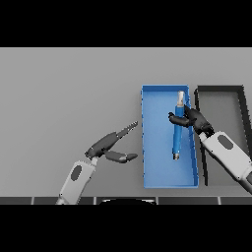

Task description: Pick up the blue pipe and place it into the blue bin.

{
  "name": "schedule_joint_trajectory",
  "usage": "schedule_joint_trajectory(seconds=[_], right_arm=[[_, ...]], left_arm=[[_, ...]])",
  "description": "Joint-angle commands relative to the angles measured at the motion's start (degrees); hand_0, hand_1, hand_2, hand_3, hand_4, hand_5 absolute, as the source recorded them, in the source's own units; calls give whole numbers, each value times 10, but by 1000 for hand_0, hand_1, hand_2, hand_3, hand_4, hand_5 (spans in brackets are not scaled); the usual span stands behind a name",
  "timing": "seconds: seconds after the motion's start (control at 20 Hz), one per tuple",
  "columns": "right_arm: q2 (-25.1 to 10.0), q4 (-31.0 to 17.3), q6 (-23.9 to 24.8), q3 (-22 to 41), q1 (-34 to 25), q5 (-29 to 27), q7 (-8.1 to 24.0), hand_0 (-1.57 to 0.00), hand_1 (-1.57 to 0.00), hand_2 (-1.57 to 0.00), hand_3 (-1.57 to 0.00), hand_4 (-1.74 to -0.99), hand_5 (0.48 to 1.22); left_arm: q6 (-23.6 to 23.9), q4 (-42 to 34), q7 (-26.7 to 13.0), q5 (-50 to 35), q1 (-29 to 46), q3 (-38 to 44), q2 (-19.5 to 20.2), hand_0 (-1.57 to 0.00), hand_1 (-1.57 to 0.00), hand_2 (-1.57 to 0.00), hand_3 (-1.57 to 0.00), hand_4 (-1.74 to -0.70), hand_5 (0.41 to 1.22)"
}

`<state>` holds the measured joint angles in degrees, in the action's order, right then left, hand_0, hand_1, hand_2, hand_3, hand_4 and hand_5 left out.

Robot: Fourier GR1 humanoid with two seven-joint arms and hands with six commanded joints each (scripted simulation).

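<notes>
Right hand [193, 118]: fingers curled round pipe [177, 133], over blue bin [145, 147]
Left hand [109, 146]: idle, fingers relaxed
Left: release

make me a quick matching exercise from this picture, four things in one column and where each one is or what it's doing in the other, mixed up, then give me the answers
Things:
1. blue pipe
2. blue bin
3. dark bin
4. left robot hand

States:
A. at the table's right edge, nothing in it
B. open, over bare table left of the bins
C. gripped by the right robot hand over the blue bin
D. between the left robot hand and the dark bin

Pairs: 1-C, 2-D, 3-A, 4-B
</notes>
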<state>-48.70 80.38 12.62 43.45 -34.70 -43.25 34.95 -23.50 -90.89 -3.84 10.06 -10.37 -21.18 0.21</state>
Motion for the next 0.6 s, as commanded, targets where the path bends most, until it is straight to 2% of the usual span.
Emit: schedule_joint_trajectory(seconds=[0.0, 0.25, 0.35, 0.55], right_arm=[[-3, -7, -4, 18, -12, -1, 0, -92, -87, -84, -24, -1175, 788], [-9, -4, -17, 35, -16, 1, -6, -30, -28, -27, -7, -1099, 725], [-20, 8, -27, 40, -17, 6, -4, -19, -17, -17, -4, -1084, 714], [-16, 5, -37, 44, -18, 9, -12, -19, -17, -17, -4, -1084, 714]], left_arm=[[-2, -2, 0, 0, 0, -1, 0, 1, 1, 1, 1, -930, 496], [3, 14, 6, 8, -1, 0, 2, 1, 1, 1, 1, -932, 497], [4, 6, 12, 6, 6, 1, 4, 1, 1, 1, 1, -930, 495], [0, 10, 5, 3, -3, 5, 6, 1, 1, 1, 1, -930, 495]])
